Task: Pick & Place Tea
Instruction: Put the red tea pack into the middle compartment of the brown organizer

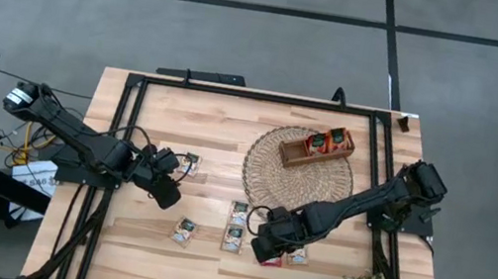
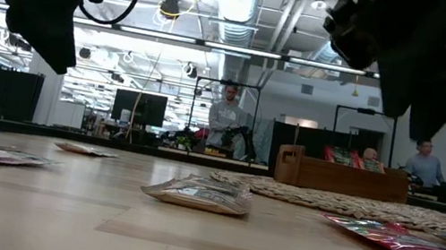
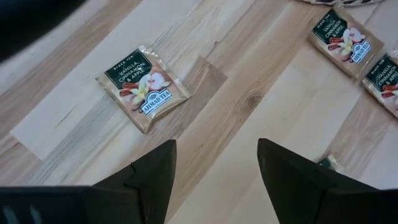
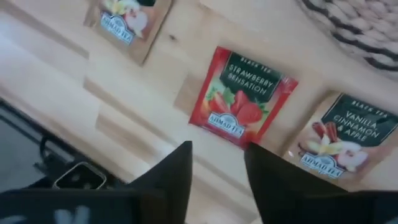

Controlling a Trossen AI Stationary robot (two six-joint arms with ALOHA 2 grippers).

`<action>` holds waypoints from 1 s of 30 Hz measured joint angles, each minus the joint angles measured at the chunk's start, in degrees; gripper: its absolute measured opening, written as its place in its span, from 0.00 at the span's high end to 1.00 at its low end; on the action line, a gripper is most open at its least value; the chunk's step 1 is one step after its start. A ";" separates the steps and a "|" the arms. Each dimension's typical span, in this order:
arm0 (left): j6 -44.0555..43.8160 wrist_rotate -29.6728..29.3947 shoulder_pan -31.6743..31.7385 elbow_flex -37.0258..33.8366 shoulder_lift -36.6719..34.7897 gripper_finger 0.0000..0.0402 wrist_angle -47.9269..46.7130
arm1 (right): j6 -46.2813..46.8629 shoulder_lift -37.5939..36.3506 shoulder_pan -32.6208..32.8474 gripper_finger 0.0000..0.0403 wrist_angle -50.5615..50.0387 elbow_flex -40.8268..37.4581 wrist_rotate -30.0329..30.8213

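The right pincer is held apart just over the red sachet. A straight descent is needed so the flat packet's edges are straddled against the bench.

Grey floor crossed by dark lines surrounds the table; beyond, ceiling lamps, monitors, and a standing person at 12 o'clock.
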 joint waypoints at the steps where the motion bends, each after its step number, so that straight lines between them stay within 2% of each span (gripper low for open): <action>1: 0.00 -0.10 0.00 0.00 0.00 0.46 0.00 | 0.06 0.06 0.00 0.62 -0.16 -0.02 0.59; 7: -0.07 -1.20 0.02 0.00 0.00 0.46 0.00 | 1.16 0.15 -0.76 0.43 0.26 0.00 1.09; 11: -0.11 -1.46 0.04 0.00 0.00 0.46 0.00 | 1.31 0.15 -1.21 0.36 0.09 0.00 2.80; 15: -0.11 -1.59 0.04 0.00 0.00 0.46 0.00 | 3.68 0.15 -1.53 0.35 0.26 0.00 2.97; 22: -0.02 -1.63 0.04 0.00 0.00 0.46 0.00 | 7.54 0.15 -1.53 0.35 0.13 0.00 6.62; 27: -0.02 -1.94 0.04 0.00 0.00 0.46 0.00 | 10.20 1.40 -1.49 0.35 2.29 -1.46 6.36; 30: -0.04 -2.07 0.04 0.00 0.00 0.46 -0.07 | 11.09 3.17 -1.04 0.35 3.97 -1.75 3.37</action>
